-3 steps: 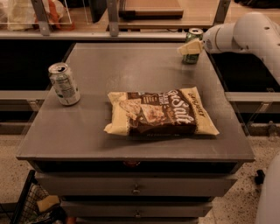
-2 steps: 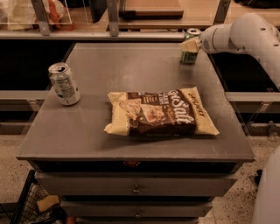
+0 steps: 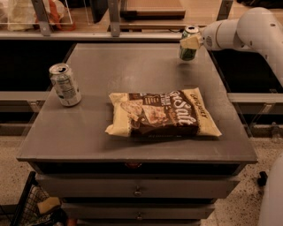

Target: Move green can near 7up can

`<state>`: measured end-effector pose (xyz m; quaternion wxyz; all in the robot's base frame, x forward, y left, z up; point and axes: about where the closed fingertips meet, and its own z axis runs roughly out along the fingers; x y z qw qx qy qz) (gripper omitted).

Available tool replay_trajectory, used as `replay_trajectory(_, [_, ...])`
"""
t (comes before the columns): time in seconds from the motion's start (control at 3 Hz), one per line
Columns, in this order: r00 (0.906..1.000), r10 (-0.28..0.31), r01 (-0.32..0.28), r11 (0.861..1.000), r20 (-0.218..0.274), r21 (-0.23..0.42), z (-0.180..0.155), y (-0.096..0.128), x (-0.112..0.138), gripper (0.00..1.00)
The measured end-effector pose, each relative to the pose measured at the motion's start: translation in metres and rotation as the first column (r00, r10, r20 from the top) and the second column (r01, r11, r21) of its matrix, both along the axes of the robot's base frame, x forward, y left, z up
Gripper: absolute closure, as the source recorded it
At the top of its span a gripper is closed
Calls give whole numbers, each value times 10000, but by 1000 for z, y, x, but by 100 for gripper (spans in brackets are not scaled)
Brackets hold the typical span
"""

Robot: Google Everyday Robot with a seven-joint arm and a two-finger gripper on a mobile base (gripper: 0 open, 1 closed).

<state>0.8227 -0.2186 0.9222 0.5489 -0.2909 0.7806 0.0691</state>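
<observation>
The green can [image 3: 188, 52] is at the far right of the grey table [image 3: 132, 75], held upright and lifted a little off the surface. My gripper [image 3: 191, 42] comes in from the right on a white arm and is shut on the green can's upper part. The 7up can [image 3: 65, 84], silver-white with green print, stands upright near the table's left edge, far from the green can.
A large brown and cream chip bag [image 3: 163, 114] lies flat in the middle front of the table, between the two cans. Shelving and clutter [image 3: 40, 13] run behind the table. Drawers [image 3: 137, 190] sit under the tabletop.
The green can has moved up off the table in my gripper; the arm has lifted slightly. The 7up can and the bag have not moved.
</observation>
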Motion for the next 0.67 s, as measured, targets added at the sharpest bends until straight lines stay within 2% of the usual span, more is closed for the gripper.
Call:
replay_trajectory(0.33, [9901, 1363, -1358, 9906, 343, -173, 31, 26, -15, 100])
replay_trajectory(0.67, [9549, 2890, -2859, 9569, 683, -513, 64, 52, -34, 100])
